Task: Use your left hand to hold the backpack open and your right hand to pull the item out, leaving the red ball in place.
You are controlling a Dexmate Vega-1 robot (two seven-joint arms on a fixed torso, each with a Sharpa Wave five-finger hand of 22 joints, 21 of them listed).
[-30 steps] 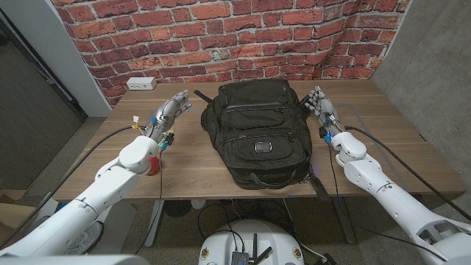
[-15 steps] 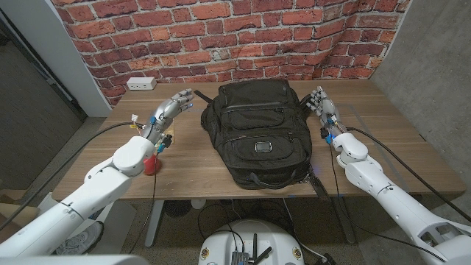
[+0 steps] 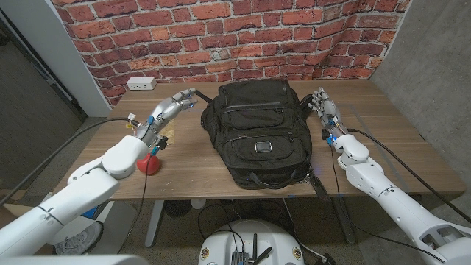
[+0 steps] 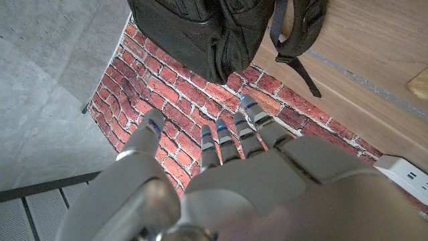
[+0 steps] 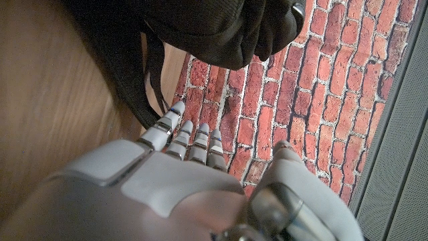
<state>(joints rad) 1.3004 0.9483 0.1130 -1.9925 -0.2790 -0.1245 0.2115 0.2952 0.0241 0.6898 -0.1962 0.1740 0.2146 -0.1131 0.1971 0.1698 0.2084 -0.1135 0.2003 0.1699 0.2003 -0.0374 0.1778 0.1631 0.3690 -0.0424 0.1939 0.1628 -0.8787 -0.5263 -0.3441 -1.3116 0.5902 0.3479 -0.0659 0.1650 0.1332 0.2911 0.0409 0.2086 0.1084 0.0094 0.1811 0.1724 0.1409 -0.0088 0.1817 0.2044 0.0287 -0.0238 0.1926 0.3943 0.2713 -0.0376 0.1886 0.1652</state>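
A black backpack (image 3: 257,136) lies zipped on the wooden table (image 3: 397,140), top toward the brick wall. My left hand (image 3: 171,108) hovers by its upper left corner, fingers apart and reaching toward it, holding nothing. In the left wrist view, the left hand (image 4: 221,181) points at the wall, with the backpack (image 4: 214,33) and a strap (image 4: 294,40) beyond. My right hand (image 3: 324,107) stands close beside the pack's upper right side, fingers straight and empty. The right wrist view has the right hand (image 5: 180,181) beside the backpack (image 5: 214,27). A red ball-like object (image 3: 149,163) sits by my left forearm.
A white power strip (image 3: 140,84) lies at the table's back left corner, and the power strip (image 4: 404,175) also appears in the left wrist view. The brick wall (image 3: 221,37) runs close behind the table. A small tan patch (image 3: 168,135) lies under my left wrist.
My left forearm has swung outward while its hand edged toward the backpack's corner, uncovering more of the red object. The right hand has barely moved.
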